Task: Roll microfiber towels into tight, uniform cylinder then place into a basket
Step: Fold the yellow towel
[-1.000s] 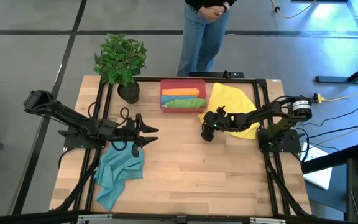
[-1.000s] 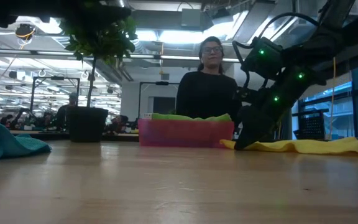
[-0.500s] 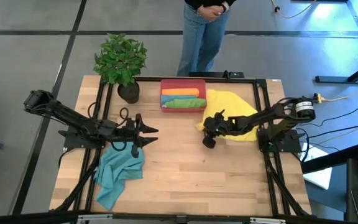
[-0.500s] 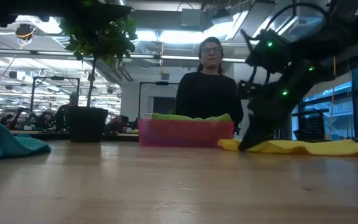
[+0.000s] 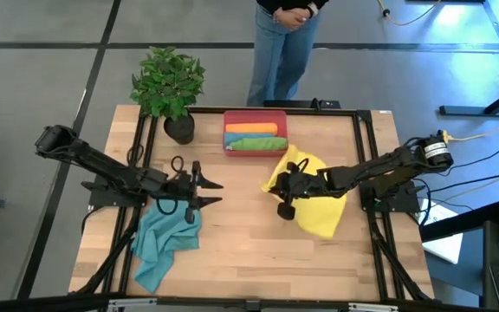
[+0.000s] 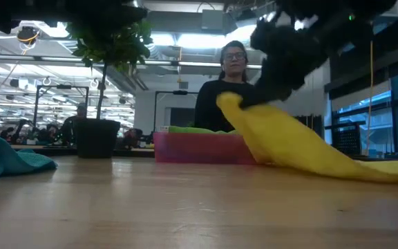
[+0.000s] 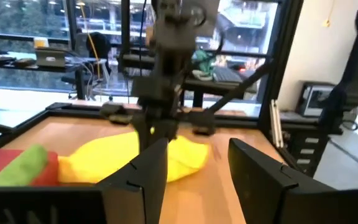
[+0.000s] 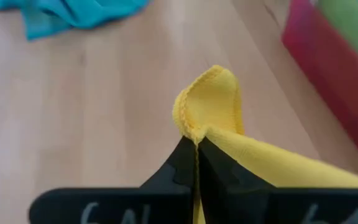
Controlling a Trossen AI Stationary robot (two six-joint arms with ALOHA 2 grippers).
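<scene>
Right gripper (image 5: 281, 206), fingers clamped on the soft yellow microfiber towel (image 5: 315, 204), lifts an edge mid-desk; spreading flat comes next, while left gripper (image 5: 211, 191) waits, fingers apart.

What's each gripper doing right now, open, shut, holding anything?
Left gripper: open, holding nothing, above the teal towel.
Right gripper: shut on the yellow towel, lifting one edge.

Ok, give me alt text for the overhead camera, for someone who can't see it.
Seen from above, the right hand pinches a yellow towel at the table's centre. The left hand waits open above a crumpled teal towel. At the far edge sit a red basket of rolled towels and a potted plant.
</scene>
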